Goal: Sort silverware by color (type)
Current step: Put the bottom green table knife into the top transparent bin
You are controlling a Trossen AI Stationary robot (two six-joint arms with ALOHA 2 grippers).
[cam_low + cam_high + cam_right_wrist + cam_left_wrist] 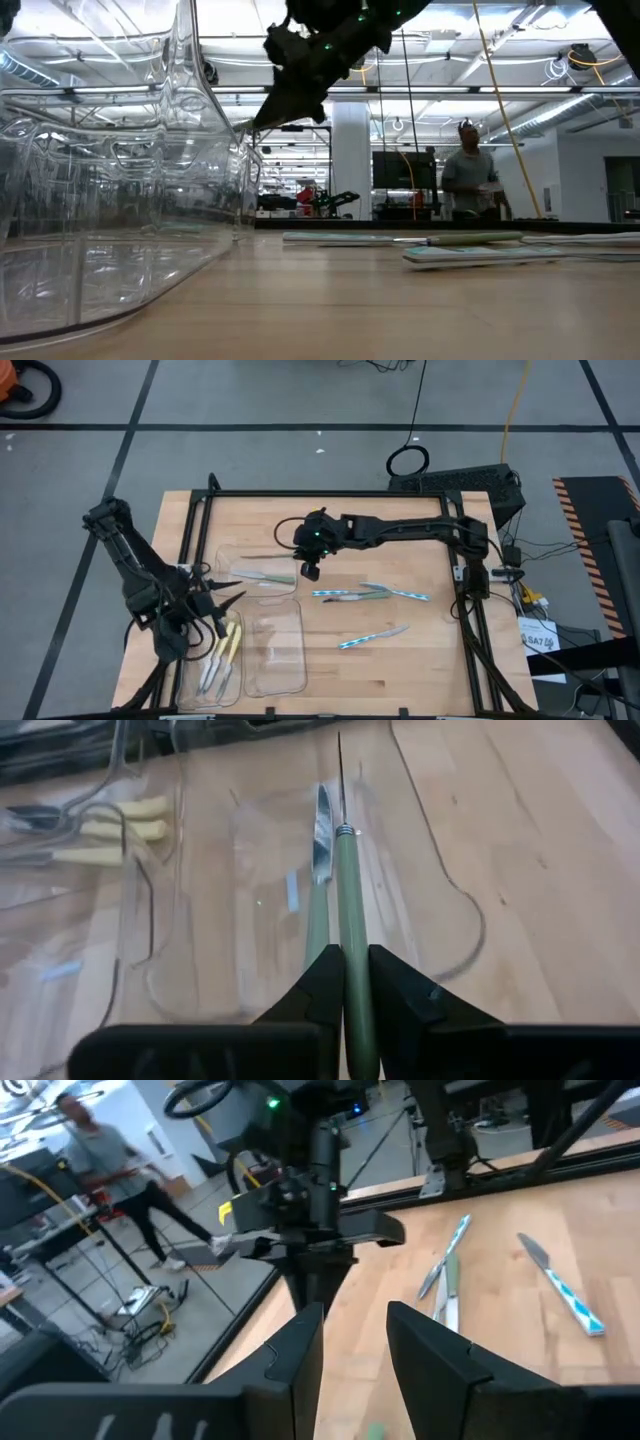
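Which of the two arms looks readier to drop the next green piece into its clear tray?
The right one, I'd say. Its tool is shut on a green-handled utensil and hangs over the clear tray that already holds a green knife. The left tool is open and empty, beside the yellow utensils.

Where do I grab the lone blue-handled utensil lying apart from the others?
Take the blue-handled utensil by its handle, straight from above, fingers across its narrow width: it lies flat, slanted, clear of the rest. Right gripper holds a green utensil.
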